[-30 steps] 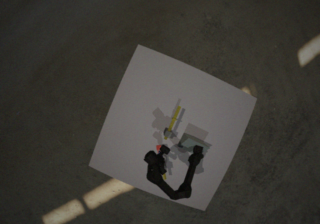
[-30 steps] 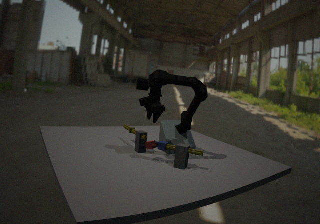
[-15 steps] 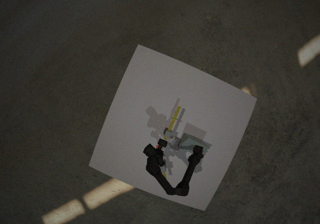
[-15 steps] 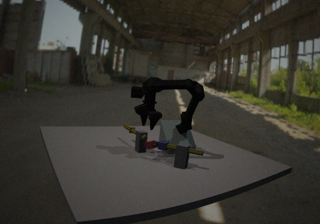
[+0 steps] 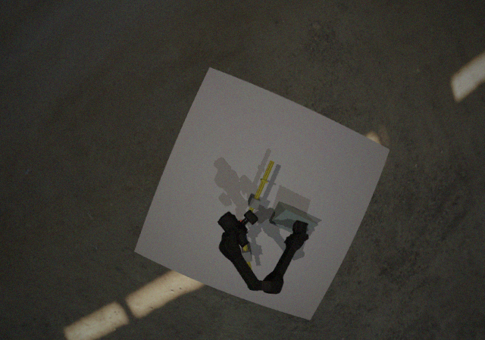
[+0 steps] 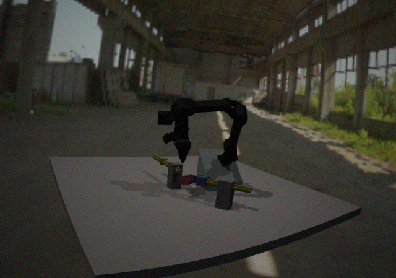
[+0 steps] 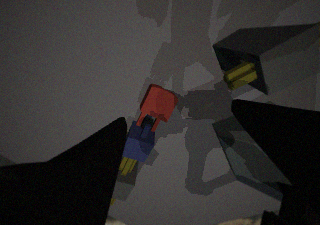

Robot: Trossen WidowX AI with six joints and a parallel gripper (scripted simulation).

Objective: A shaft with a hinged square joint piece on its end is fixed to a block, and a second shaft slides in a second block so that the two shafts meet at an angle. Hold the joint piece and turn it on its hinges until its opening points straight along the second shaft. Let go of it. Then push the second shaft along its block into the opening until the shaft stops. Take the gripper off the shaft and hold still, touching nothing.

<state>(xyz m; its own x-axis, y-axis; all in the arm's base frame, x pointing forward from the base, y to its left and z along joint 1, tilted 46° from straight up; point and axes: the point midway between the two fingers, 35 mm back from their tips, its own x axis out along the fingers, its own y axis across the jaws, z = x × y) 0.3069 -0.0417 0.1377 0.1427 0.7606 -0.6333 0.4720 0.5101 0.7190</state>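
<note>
The red joint piece [image 6: 186, 179] [image 7: 159, 103] is hinged to a blue fork [image 6: 202, 180] [image 7: 137, 144] on the fixed yellow shaft [image 6: 244, 188] [image 7: 128, 166]. That shaft's grey block [image 6: 224, 195] [image 5: 246, 254] stands upright. The second yellow shaft [image 5: 270, 167] [image 6: 156, 156] [image 7: 241, 76] passes through its grey block [image 5: 255, 201] [image 6: 174, 179]; a short end sticks out towards the joint, apart from it. In the exterior view the red piece dips left while this shaft rises left, so they look out of line. My gripper [image 6: 182, 161] [image 7: 178, 113] is open and empty, above the joint, touching nothing.
A pale teal wedge-shaped block [image 5: 289, 215] [image 6: 208, 163] stands beside the arm's base [image 5: 299, 226], behind the joint in the exterior view. The second shaft carries a small collar [image 5: 264, 180] [image 6: 163, 161] on its outer part. Everything stands on a pale square board [image 5: 203, 105] [image 6: 111, 233].
</note>
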